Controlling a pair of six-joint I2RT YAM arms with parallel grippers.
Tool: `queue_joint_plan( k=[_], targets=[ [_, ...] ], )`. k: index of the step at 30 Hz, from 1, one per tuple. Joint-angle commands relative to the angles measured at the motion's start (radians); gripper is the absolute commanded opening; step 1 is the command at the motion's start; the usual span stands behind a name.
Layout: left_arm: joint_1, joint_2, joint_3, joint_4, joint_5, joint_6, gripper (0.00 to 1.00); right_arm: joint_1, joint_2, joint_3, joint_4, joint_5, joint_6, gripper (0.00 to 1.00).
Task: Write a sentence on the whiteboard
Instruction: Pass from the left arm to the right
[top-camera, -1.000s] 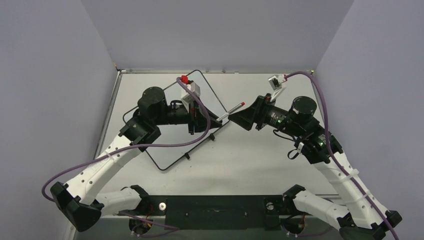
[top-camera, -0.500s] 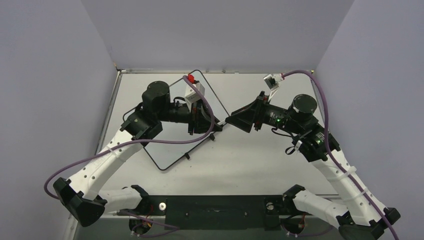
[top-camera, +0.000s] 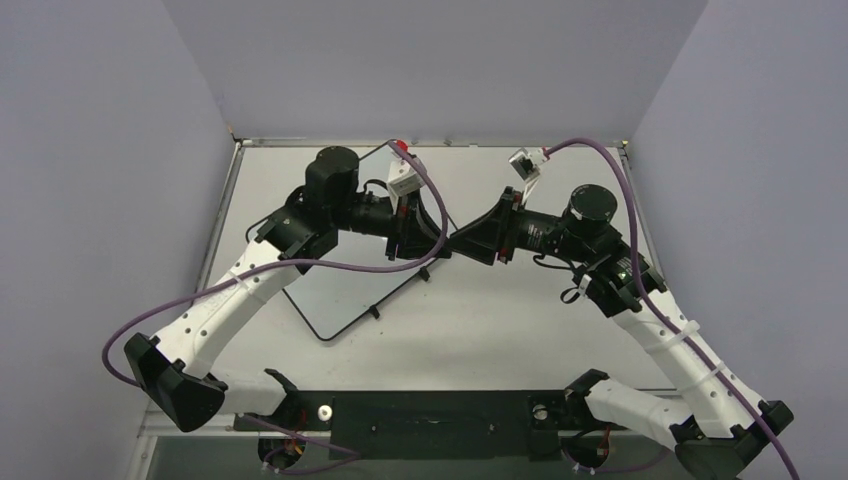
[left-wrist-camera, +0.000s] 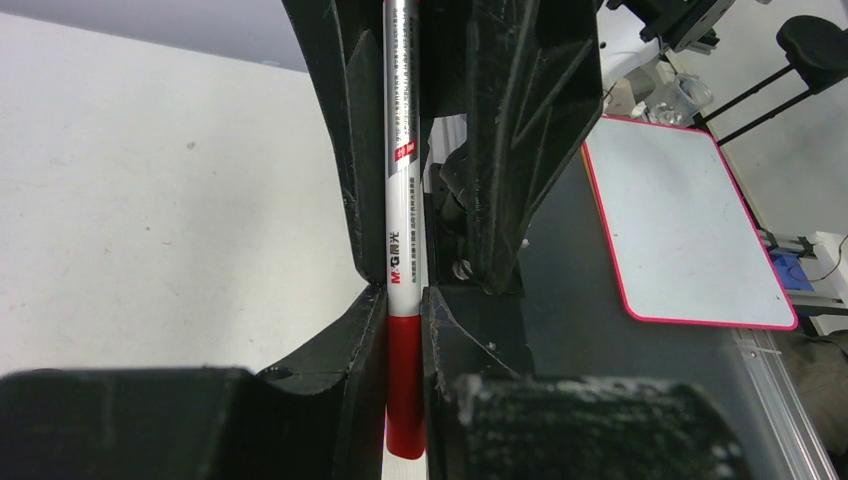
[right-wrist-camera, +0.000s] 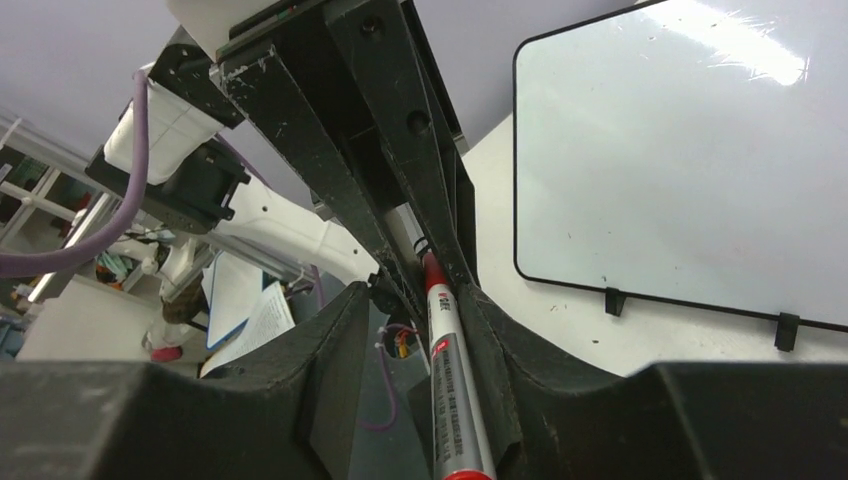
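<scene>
Though pinched at one end above the bench (top-camera: 500, 320), looks light, stiff and slick: marker (left-wrist-camera: 402, 200), red end nipped in the narrow jaws of the left gripper (left-wrist-camera: 403, 300), white barrel being closed on by the right gripper (right-wrist-camera: 418, 292). Probably wants a straight pull along its length, hold kept mid-barrel against slipping. Beyond, flat under the left arm (top-camera: 255, 282): whiteboard (right-wrist-camera: 680, 170), rigid, glossy, blank where visible, likely to skid unless steadied by its frame.

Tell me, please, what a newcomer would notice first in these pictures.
The two hands meet tip to tip above the table, the left hand pinching the red end of a marker and the right hand closing around its pale barrel. The whiteboard lies askew on the left, with no writing visible.
</scene>
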Motion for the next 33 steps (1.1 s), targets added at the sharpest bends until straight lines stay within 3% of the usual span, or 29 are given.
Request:
queue_joint_plan(
  k=[1, 4, 11, 15, 16, 22, 24, 25, 27, 33],
  targets=[
    [0.000, 0.021, 0.099, -0.142, 0.030, 0.109, 0.00, 0.006, -0.017, -0.004, -0.012, -0.050, -0.065, 0.36],
    [-0.001, 0.027, 0.118, -0.207, 0.034, 0.142, 0.00, 0.005, -0.020, -0.002, -0.031, -0.046, -0.079, 0.36],
    [-0.001, 0.041, 0.155, -0.277, 0.038, 0.197, 0.00, 0.006, 0.004, 0.009, -0.031, -0.058, -0.083, 0.22],
    [-0.002, 0.044, 0.157, -0.288, 0.036, 0.205, 0.00, 0.006, 0.015, 0.012, -0.027, -0.067, -0.080, 0.08],
    [-0.002, 0.044, 0.158, -0.291, 0.035, 0.207, 0.00, 0.006, 0.015, 0.011, -0.023, -0.068, -0.078, 0.01],
    [0.000, 0.051, 0.166, -0.305, 0.012, 0.211, 0.00, 0.009, 0.005, -0.026, 0.035, -0.087, -0.054, 0.00],
    [0.003, 0.046, 0.164, -0.300, -0.018, 0.196, 0.13, 0.007, 0.001, -0.034, 0.038, -0.064, -0.050, 0.00],
    [0.009, 0.044, 0.161, -0.299, -0.022, 0.194, 0.26, 0.006, 0.000, -0.038, 0.038, -0.051, -0.051, 0.00],
    [0.021, 0.031, 0.145, -0.298, -0.029, 0.188, 0.39, 0.003, -0.006, -0.040, 0.038, -0.030, -0.043, 0.00],
    [0.039, -0.030, 0.080, -0.277, -0.039, 0.173, 0.54, -0.013, -0.028, -0.028, 0.038, 0.010, -0.026, 0.00]
  ],
)
